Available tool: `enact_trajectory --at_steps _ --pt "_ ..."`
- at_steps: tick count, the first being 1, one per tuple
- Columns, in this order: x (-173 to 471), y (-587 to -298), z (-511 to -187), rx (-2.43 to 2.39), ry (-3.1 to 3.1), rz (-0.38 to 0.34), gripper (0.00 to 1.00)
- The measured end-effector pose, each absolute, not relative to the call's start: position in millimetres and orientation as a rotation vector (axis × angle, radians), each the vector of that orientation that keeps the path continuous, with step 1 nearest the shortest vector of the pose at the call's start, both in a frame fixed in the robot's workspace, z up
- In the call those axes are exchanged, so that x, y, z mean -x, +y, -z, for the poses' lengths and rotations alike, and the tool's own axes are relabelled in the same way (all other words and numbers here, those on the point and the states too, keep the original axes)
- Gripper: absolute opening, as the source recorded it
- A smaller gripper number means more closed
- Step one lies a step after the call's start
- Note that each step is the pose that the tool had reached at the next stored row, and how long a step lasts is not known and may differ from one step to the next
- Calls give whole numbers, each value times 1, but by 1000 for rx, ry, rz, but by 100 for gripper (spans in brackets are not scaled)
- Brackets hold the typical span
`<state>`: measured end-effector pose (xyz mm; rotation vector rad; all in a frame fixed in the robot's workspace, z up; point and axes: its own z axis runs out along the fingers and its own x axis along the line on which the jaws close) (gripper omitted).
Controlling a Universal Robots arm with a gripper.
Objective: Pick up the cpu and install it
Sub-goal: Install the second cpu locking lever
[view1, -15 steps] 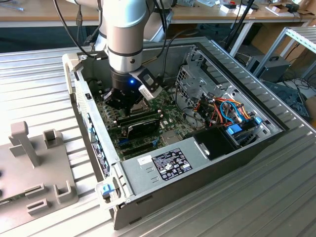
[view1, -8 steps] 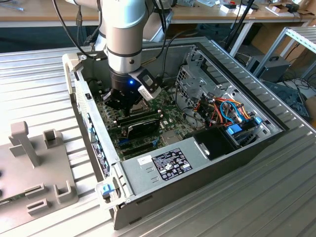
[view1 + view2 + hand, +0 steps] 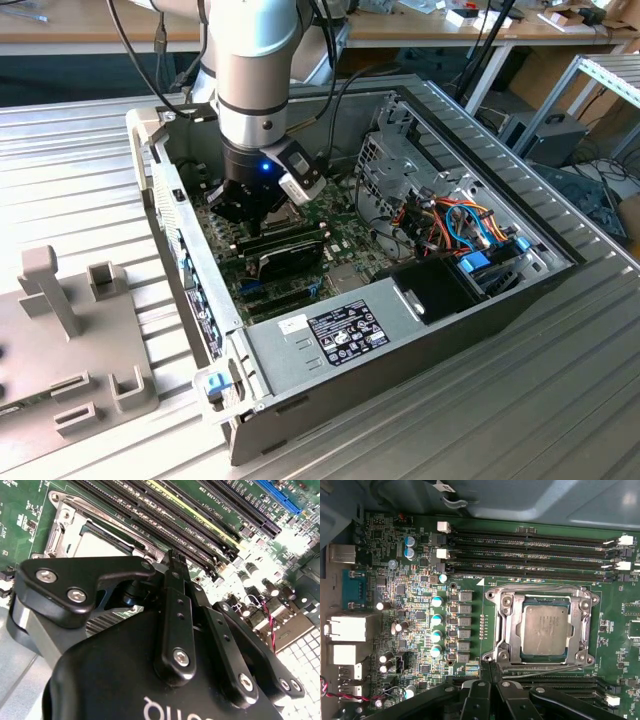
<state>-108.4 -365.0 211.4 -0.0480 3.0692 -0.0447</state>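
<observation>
One cpu [image 3: 544, 628] — dull silver top, seated flat in the socket frame [image 3: 502, 630] on the green motherboard [image 3: 420, 605], beside the memory slots [image 3: 530, 555]. Gripper [image 3: 491, 667] — fingers together, holding nothing, tips just at the frame's edge, inside the open computer case [image 3: 330, 340].

One cpu [image 3: 544, 629] sits in one socket frame [image 3: 506, 630], just beyond the closed jaws of the one gripper [image 3: 490, 666]. Further out from the jaws run four long memory slots [image 3: 530, 555]. To one side of the jaws stand six grey square components [image 3: 465, 627] in a column, beside about four teal-topped capacitors [image 3: 437, 626].
</observation>
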Motion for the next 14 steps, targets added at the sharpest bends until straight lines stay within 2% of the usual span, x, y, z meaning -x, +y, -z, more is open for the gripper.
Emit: enact_trajectory --at_steps 14 --pt "110 -360 -206 48 3068 41 11"
